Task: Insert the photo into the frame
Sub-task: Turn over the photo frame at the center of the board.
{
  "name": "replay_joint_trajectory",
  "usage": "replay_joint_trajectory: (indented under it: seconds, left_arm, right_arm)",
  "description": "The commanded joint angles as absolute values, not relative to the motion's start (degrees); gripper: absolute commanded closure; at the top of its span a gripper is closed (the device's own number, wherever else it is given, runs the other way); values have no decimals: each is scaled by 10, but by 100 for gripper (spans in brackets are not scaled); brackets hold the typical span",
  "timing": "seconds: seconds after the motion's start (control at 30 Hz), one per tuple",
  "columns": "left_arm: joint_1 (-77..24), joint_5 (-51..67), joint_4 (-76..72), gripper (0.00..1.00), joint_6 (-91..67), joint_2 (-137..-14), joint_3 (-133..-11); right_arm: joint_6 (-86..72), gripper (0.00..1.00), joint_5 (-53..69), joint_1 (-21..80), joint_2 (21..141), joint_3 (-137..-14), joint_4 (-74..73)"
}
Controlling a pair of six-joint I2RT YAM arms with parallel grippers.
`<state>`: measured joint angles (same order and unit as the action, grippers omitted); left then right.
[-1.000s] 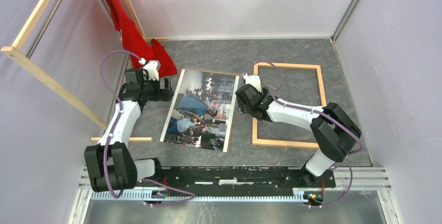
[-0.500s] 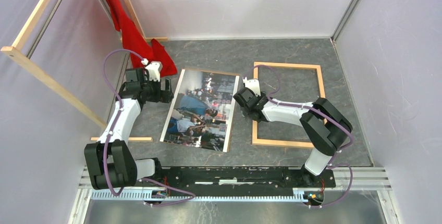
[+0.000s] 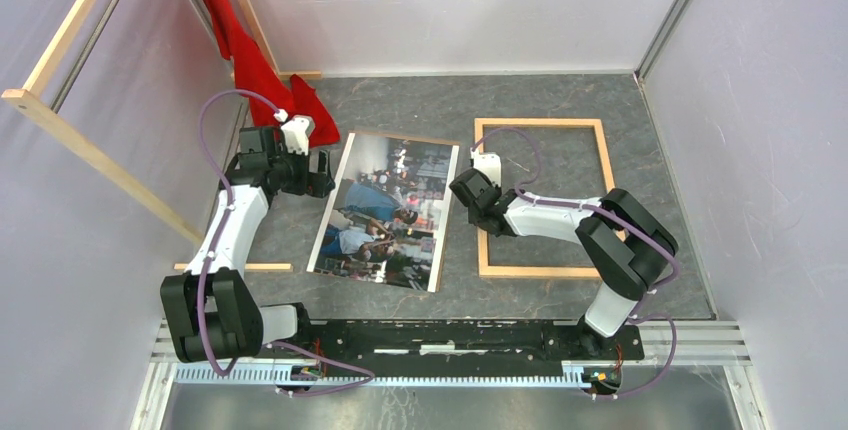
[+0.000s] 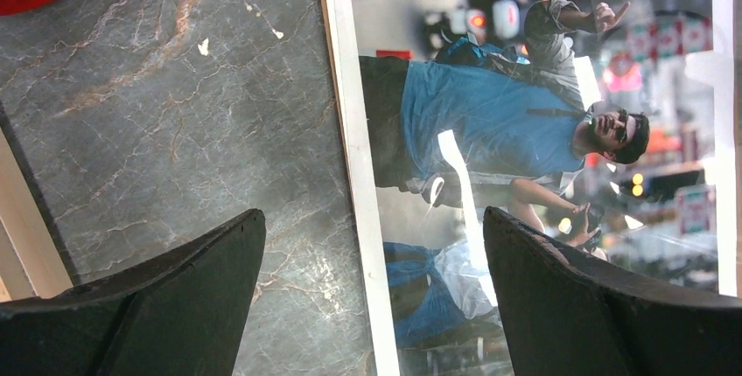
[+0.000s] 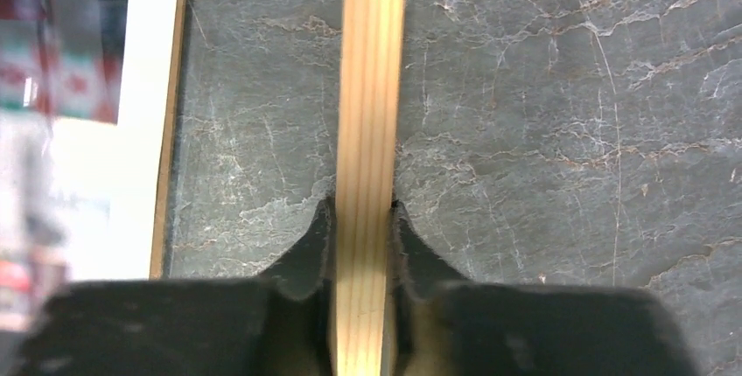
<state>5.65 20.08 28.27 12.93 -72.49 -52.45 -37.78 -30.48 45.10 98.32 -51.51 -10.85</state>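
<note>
While the left gripper point(image 4: 372, 219) is hovering wide open astride the photo's point(image 4: 490, 114) white border, the right gripper point(image 5: 363, 210) is pinching the frame point(image 5: 372, 61). Its thin rail is sitting squeezed between both jaws.

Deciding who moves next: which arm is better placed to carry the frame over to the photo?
Right. The right gripper is closed on the frame at the rail nearest the photo. The left gripper hangs open over the photo's left edge, holding nothing.
</note>
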Motion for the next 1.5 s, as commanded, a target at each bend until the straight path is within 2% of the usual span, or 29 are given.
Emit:
replay_joint_trajectory:
  seconds: [0.0, 0.4, 0.87, 1.1, 1.3, 1.47]
  left_arm:
    - [57, 227, 302, 0, 155, -727, -554]
    - [57, 264, 346, 0, 170, -733, -575]
    - [37, 301, 371, 0, 167, -723, -609]
    - [-14, 296, 379, 0, 169, -692, -613]
    - [-47, 276, 379, 0, 148, -693, -634]
    - [-68, 273, 379, 0, 136, -693, -650]
  right_arm:
    - [-395, 100, -265, 451, 964, -516, -136]
    - [-495, 100, -196, 479, 836, -697, -215]
    - [-603, 100, -20, 475, 767, -771, -125]
    - [-650, 100, 54, 447, 756, -759, -79]
    - [-732, 100, 153, 397, 738, -663, 46]
    - [-748, 100, 200, 362, 737, -631, 66]
